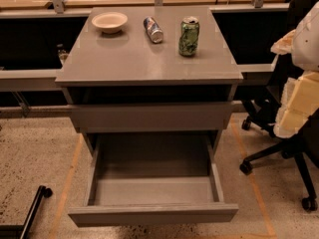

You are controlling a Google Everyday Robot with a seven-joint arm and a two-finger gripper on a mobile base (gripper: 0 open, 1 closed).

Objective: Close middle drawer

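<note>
Middle drawer (152, 214) sticks far out toward the camera, long side running left-right; gripper at the right edge of the frame, its jaws wide open.

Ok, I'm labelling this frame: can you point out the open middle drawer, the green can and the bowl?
middle drawer (152, 214), camera view, centre of its front panel.
green can (189, 38), camera view, middle of its side.
bowl (109, 28), camera view, near outer wall.
gripper: in view, at the right edge.
</note>
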